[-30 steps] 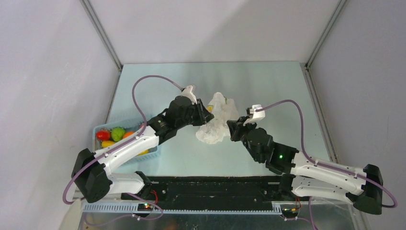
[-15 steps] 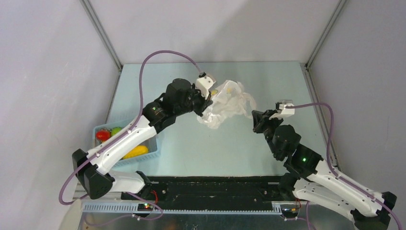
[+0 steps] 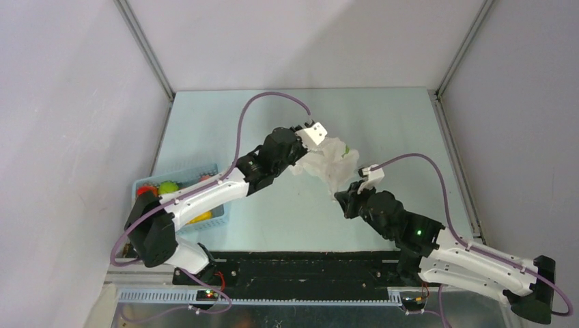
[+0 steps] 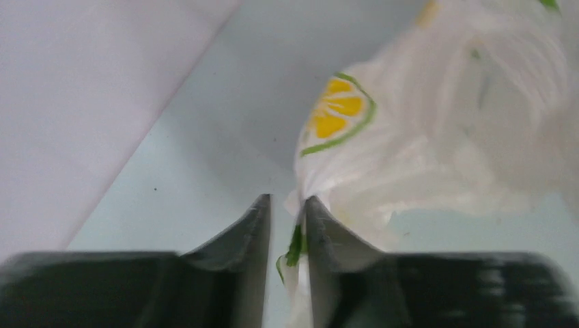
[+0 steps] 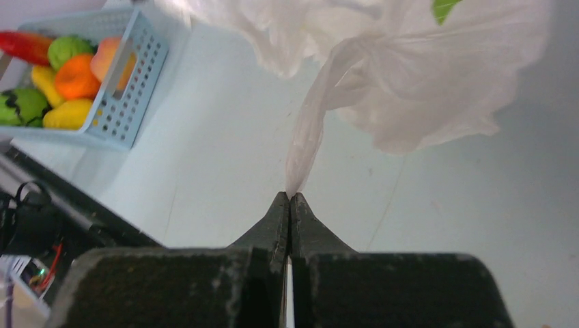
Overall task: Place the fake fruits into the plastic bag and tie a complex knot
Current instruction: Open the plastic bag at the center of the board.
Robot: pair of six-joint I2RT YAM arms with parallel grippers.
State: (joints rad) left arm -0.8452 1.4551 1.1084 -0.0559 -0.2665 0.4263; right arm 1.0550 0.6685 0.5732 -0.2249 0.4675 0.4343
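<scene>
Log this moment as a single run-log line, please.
left gripper: slightly open at plastic bag | right gripper: shut on plastic bag | fake fruits: in blue basket | plastic bag: held between both grippers

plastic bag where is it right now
Top view: the plastic bag is mid-table, right of the blue basket, stretched between the left gripper on its left edge and the right gripper pinching a handle strip at its near side.
</scene>
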